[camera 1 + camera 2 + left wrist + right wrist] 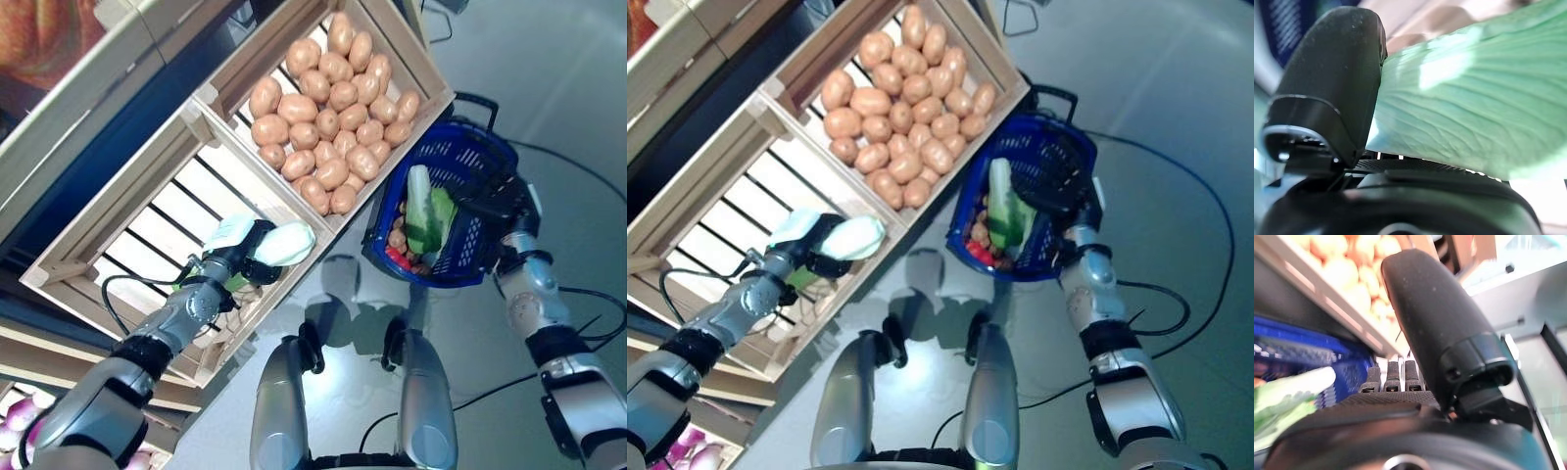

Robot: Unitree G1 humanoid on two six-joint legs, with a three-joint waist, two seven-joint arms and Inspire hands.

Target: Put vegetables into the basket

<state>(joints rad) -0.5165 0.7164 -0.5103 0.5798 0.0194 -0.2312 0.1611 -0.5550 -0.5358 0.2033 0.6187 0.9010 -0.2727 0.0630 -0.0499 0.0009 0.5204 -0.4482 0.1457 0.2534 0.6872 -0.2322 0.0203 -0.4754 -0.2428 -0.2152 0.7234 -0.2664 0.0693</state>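
My left hand (238, 259) is shut on a pale green cabbage (286, 244), held over the front rim of the slatted wooden crate (167, 220). In the left wrist view the cabbage (1474, 98) fills the space past the thumb (1337, 88), which presses on it. My right hand (502, 201) is open over the rim of a blue plastic basket (460, 157) and the arm holds it above the floor, beside the potato crate. Inside the basket lie a long white-green vegetable (421, 211), some potatoes and something red. The right wrist view shows the basket wall (1298, 357) past the fingers.
A wooden crate (431, 73) full of potatoes (333, 98) stands just behind the basket. The slatted crate beside it shows bare slats. Purple onions (20, 416) lie on a lower shelf at the bottom left. Grey floor stretches to the right.
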